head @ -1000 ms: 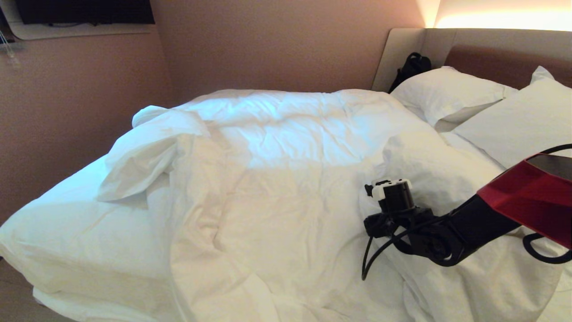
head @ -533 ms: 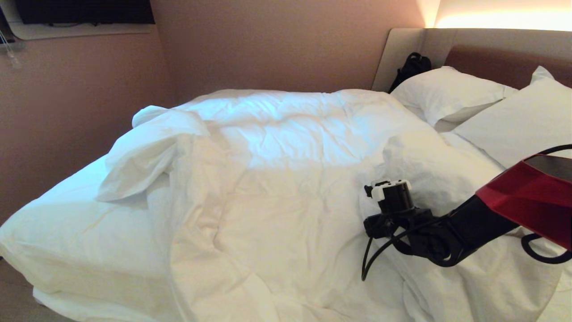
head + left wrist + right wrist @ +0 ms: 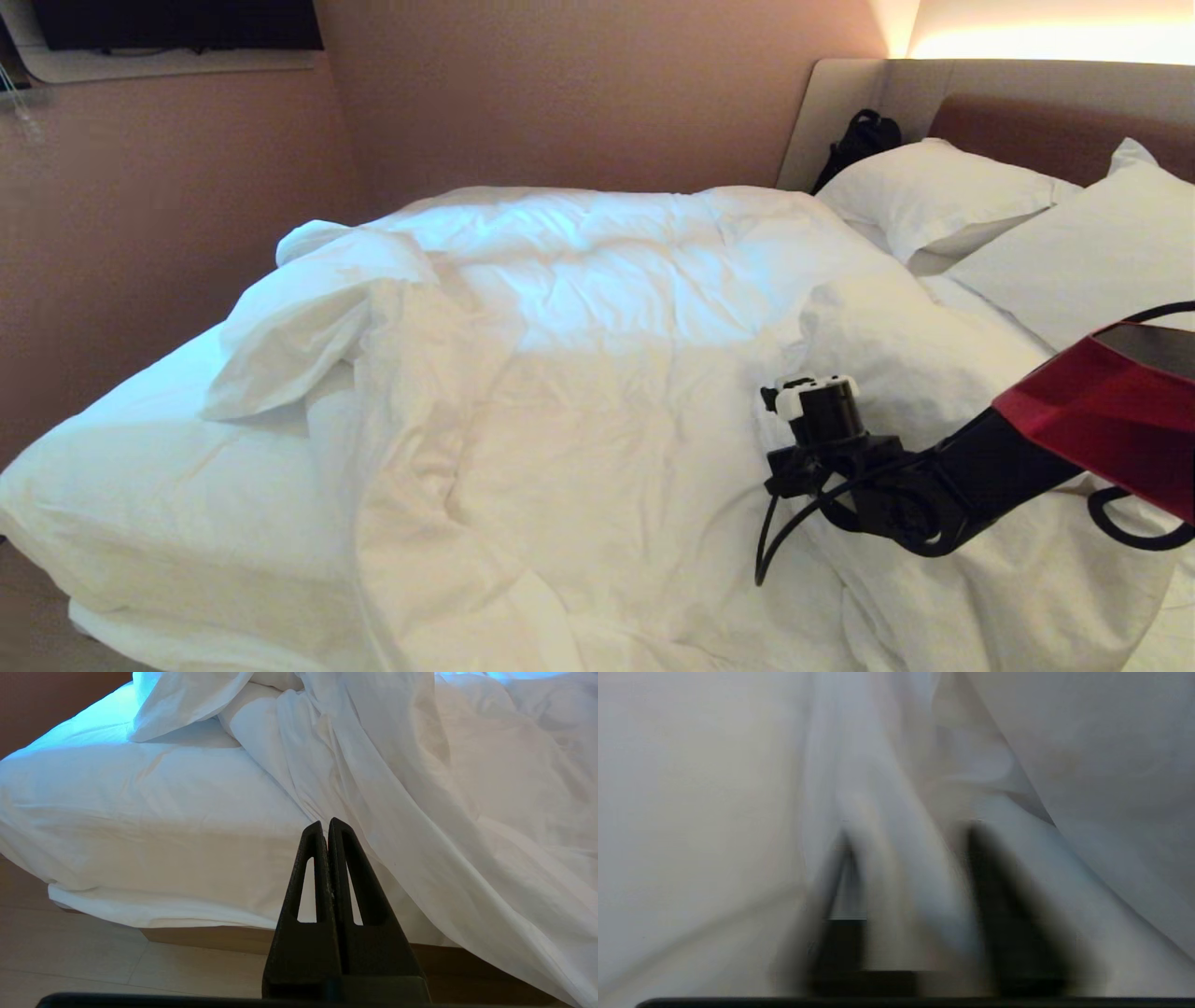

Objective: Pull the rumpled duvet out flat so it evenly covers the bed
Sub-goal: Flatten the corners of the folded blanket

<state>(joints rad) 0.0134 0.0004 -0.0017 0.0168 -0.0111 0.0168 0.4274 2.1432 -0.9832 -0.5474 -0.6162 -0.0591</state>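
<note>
The duvet (image 3: 597, 373) is still bunched across the bed (image 3: 121, 485), bare sheet at the foot. The right end effector (image 3: 906, 882) just clamped shut on a duvet fold, so a pull looks next. The left end effector (image 3: 327, 828) hangs closed, empty.

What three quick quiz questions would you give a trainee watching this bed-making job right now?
1. True or false: the duvet already covers the bed evenly.
2. Fill in: the left gripper, off the near side of the bed above the floor, has its jaws ____.
3. Which gripper has a fold of the duvet between its fingers? A) left gripper B) right gripper C) neither

Key: 1 false, the sheeted mattress lies bare at the foot end on the robot's left, where the duvet is folded back. 2 shut. 3 B.
</note>
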